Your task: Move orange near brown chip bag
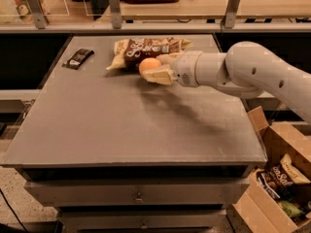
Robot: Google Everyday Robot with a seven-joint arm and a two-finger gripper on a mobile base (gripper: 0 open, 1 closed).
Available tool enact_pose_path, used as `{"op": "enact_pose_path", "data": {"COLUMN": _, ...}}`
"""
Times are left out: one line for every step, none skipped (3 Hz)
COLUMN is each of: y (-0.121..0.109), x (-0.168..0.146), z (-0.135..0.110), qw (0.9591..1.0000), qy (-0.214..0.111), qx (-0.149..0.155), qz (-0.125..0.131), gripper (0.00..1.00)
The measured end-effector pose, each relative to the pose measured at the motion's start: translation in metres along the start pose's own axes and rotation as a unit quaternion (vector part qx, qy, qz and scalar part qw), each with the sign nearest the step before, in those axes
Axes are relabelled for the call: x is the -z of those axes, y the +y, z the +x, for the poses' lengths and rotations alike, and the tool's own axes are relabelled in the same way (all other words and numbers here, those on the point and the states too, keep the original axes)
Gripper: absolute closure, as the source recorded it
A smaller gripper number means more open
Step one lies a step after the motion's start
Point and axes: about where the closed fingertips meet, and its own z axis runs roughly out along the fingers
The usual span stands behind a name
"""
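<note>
The gripper [158,68], reaching in from the right, is opening its two fingers to let go of the orange just off the near edge of the brown chip bag [146,47] at the far side of the table [121,130], apparently setting it down beside the bag.

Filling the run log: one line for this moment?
pincer: opening, letting go of orange | where: beside brown chip bag, far side of table | release: under way
</note>
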Motion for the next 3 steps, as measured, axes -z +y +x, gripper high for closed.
{"op": "enact_pose_path", "data": {"y": 0.000, "x": -0.001, "z": 0.013, "qw": 1.0000, "qy": 0.003, "qx": -0.006, "qz": 0.003, "gripper": 0.14}}
{"op": "enact_pose_path", "data": {"y": 0.001, "x": 0.003, "z": 0.015, "qw": 1.0000, "qy": 0.001, "qx": -0.003, "qz": 0.000, "gripper": 0.00}}
{"op": "enact_pose_path", "data": {"y": 0.002, "x": 0.018, "z": 0.013, "qw": 1.0000, "qy": 0.006, "qx": 0.002, "qz": 0.004, "gripper": 0.00}}
